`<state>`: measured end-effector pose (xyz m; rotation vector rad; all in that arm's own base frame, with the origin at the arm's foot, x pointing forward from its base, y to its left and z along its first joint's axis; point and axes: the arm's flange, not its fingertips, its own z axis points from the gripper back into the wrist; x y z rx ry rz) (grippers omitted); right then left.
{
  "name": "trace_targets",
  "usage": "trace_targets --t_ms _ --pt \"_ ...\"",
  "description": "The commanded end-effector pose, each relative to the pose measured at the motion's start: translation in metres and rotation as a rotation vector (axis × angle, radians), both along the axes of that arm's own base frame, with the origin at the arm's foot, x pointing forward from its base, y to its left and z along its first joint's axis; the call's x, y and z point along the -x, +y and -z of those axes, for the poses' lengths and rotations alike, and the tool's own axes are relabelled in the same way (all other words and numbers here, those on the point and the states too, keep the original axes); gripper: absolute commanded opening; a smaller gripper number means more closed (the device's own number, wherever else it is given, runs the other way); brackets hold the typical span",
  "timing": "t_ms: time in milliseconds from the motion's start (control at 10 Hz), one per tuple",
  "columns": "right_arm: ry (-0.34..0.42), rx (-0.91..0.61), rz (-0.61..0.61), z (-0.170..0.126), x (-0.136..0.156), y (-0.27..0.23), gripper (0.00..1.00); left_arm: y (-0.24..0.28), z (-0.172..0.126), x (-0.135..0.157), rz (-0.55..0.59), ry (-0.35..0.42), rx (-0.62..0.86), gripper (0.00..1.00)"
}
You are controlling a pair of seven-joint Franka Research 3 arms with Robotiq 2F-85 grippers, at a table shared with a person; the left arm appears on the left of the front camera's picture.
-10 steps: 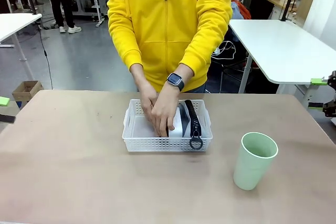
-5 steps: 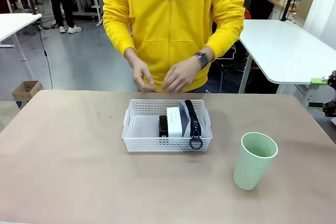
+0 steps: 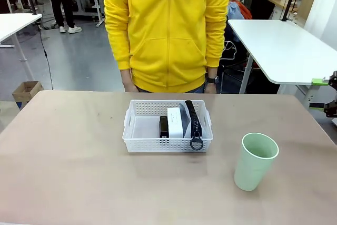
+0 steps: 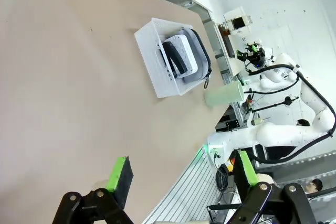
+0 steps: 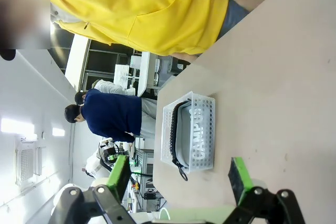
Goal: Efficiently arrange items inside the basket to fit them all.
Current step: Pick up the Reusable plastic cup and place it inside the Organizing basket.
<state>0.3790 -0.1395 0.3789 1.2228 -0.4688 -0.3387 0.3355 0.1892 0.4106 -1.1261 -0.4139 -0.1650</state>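
White lattice basket (image 3: 142,142) is sitting mid-worktop (image 3: 68,167), and you are seeing the black stapler (image 3: 164,126), white box (image 3: 175,122) and grey pouch (image 3: 194,120) standing side by side in its right half. The green cup (image 3: 254,163) is standing upright outside, to its right. Your left jaws and right jaws are gaping wide, holding nothing.

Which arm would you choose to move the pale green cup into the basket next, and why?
Probably the right arm: the pale green cup stands upright to the right of the white basket, on that arm's side, and the right gripper is open and empty.
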Motion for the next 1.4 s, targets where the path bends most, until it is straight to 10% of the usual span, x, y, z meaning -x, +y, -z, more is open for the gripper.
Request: trace_targets --t_ms 0,200,600,1300 --pt "-0.007 0.002 -0.011 -0.001 0.002 -0.001 1.00 -0.002 -0.002 0.001 -0.024 0.001 0.014 1.00" --pt "-0.044 0.151 -0.095 -0.009 -0.015 0.021 1.00 -0.002 -0.002 0.001 -0.024 0.001 0.014 1.00" --pt "-0.511 0.586 -0.707 -0.006 0.008 0.076 1.00 -0.002 -0.002 0.001 -0.024 0.001 0.014 1.00" --pt "-0.995 0.626 -0.984 0.044 0.054 0.110 1.00 -0.002 -0.002 0.001 -0.024 0.001 0.014 1.00"
